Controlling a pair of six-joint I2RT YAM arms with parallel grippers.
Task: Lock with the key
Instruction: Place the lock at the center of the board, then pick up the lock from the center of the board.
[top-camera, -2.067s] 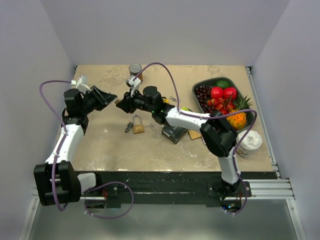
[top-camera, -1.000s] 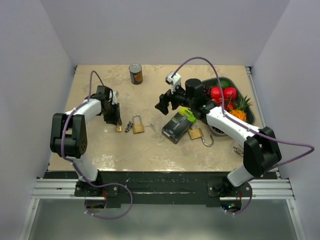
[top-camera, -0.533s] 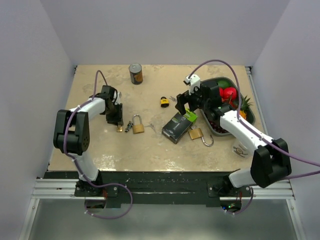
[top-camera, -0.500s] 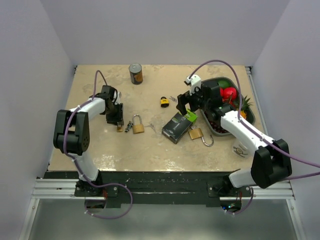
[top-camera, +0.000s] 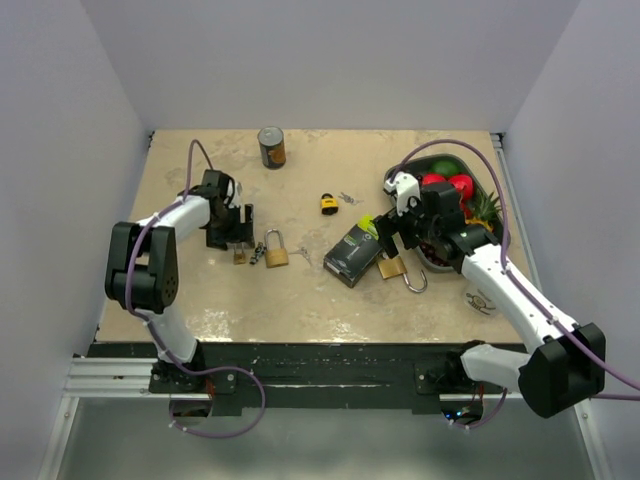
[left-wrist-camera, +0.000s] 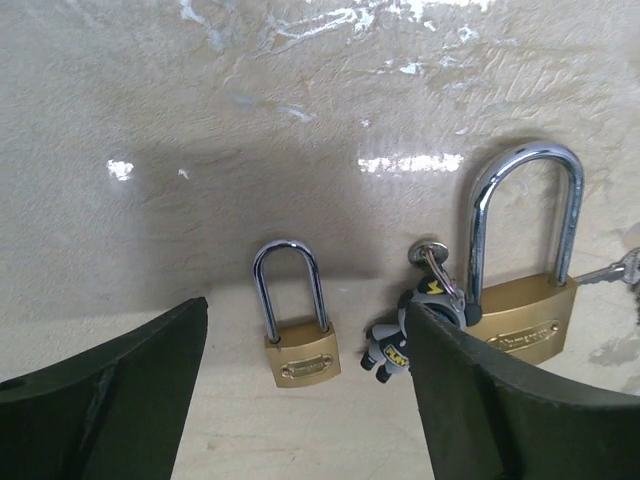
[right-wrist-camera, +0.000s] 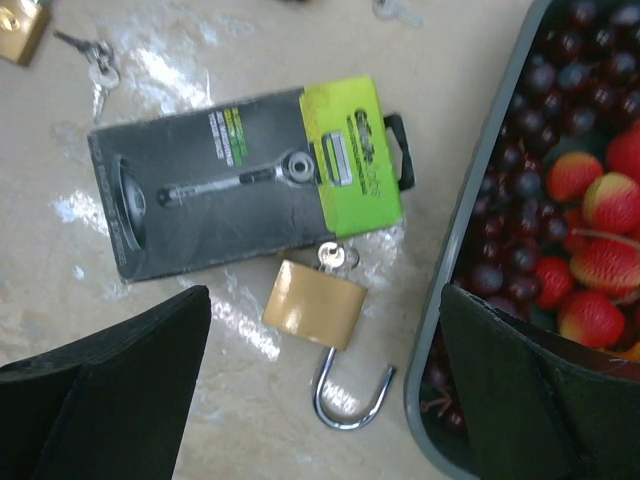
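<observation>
A small brass padlock, shackle closed, lies on the table between the fingers of my open left gripper and is not held. To its right lie a grey figure keychain and a bigger brass padlock. From above, the left gripper hangs just behind the small padlock. My right gripper stands open over another brass padlock with its shackle swung open and a key in its base. From above, this padlock lies below the right gripper.
A black and green tool package lies just behind the open padlock. A grey tray of fruit stands at the right. A small yellow lock and a can sit further back. Loose keys lie left of the package.
My left gripper has opened and let the small padlock lie on the table. The right arm has swung right and nearer, from the table's middle to over the open padlock.
</observation>
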